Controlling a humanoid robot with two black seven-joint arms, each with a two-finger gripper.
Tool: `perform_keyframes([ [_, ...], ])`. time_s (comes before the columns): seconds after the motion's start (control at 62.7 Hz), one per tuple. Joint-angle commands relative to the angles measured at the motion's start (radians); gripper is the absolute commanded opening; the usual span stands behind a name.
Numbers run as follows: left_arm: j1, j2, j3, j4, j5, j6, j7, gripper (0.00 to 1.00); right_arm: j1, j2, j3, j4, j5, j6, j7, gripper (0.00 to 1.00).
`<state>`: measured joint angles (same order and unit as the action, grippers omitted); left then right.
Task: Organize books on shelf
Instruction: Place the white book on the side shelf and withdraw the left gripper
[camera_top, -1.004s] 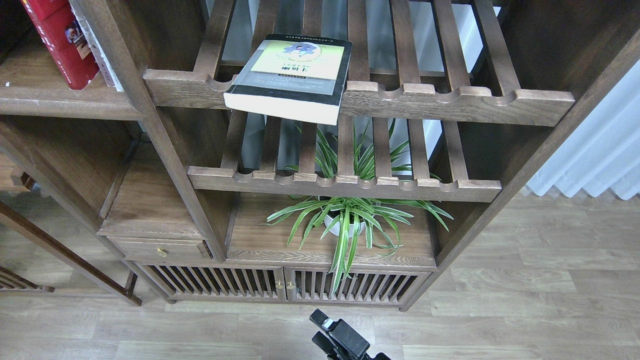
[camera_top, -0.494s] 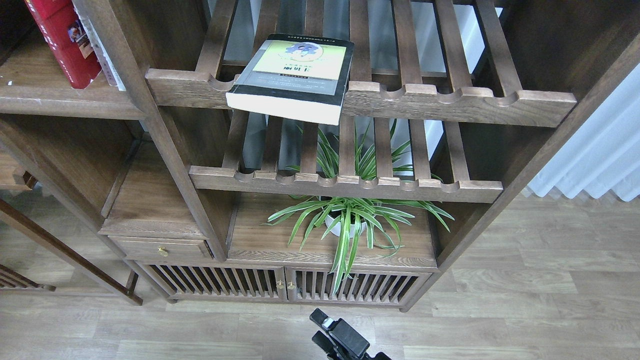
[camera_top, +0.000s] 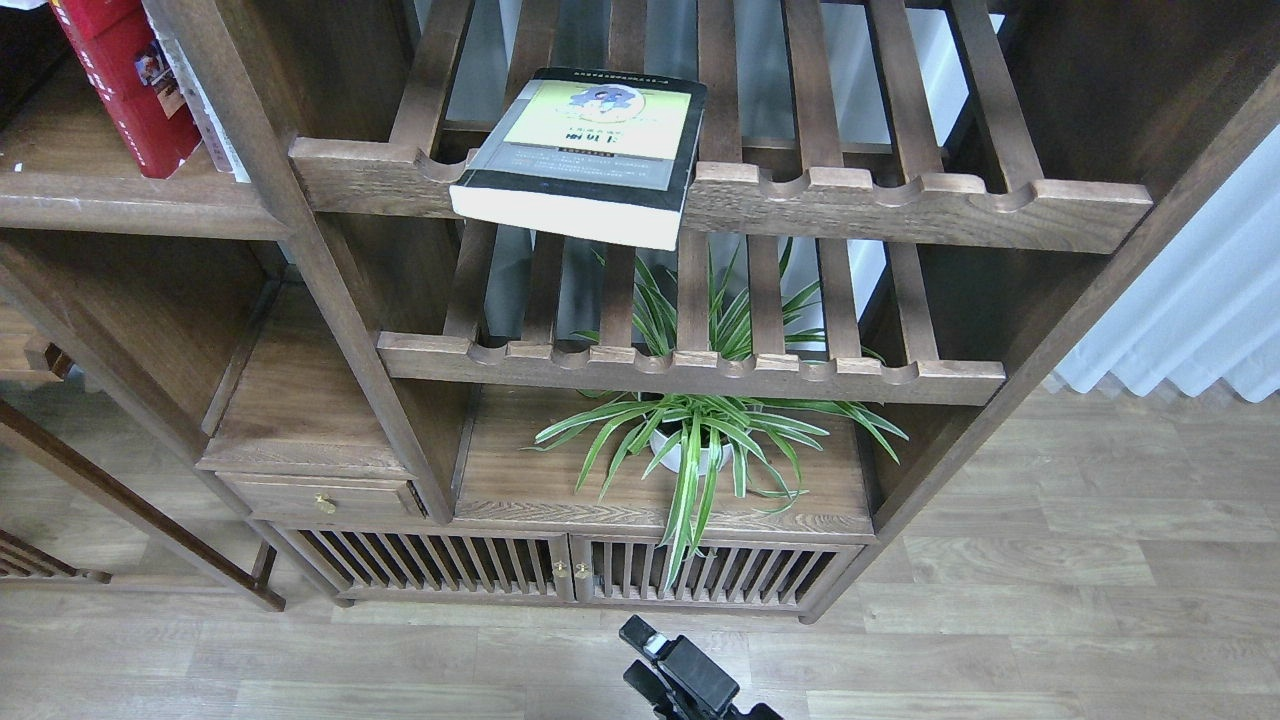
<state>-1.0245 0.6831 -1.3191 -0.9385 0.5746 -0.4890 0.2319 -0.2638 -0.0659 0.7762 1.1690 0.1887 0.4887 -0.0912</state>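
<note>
black-green book (camera_top: 585, 150) is lying flat on top rack (camera_top: 880, 200), its white page edge sticking out over the rail | red book (camera_top: 125, 85) and white book (camera_top: 205, 110) are leaning on shelf (camera_top: 120, 205) at left | gripper (camera_top: 680, 680) is showing low and dark, can't tell if open

Even, soft daylight fills the scene, brightest at the white curtain (camera_top: 1190, 310) on the right. The lit pale curtain glows through the slats behind the black-and-lime-green book (camera_top: 585, 150), whose cover stays sharp and readable. Shadows pool in the dark recesses left of that book and under the plant (camera_top: 700, 440). Straight posts lean outward near the frame edges. No motion blur shows.
</note>
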Motion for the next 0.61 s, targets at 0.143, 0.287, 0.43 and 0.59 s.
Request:
perform_keyframes([
  [0.143,0.035,-0.004,-0.011,0.0,-0.048,0.0,-0.003,0.55,0.0,-0.002,0.0,0.0,0.002,0.0,0.002,0.99],
  [0.287,0.046,0.0,-0.019,-0.005,-0.085,0.0,-0.003,0.55,0.001,-0.002,0.0,0.0,0.002,0.0,0.002,0.99],
  [0.43,0.046,0.004,-0.022,-0.014,-0.127,0.0,-0.003,0.55,0.001,-0.002,0.001,0.0,0.003,0.0,0.002,0.99],
  [0.59,0.107,0.015,-0.087,-0.056,-0.19,0.0,-0.002,0.56,0.003,0.001,0.005,0.0,0.003,0.0,0.002,0.99],
])
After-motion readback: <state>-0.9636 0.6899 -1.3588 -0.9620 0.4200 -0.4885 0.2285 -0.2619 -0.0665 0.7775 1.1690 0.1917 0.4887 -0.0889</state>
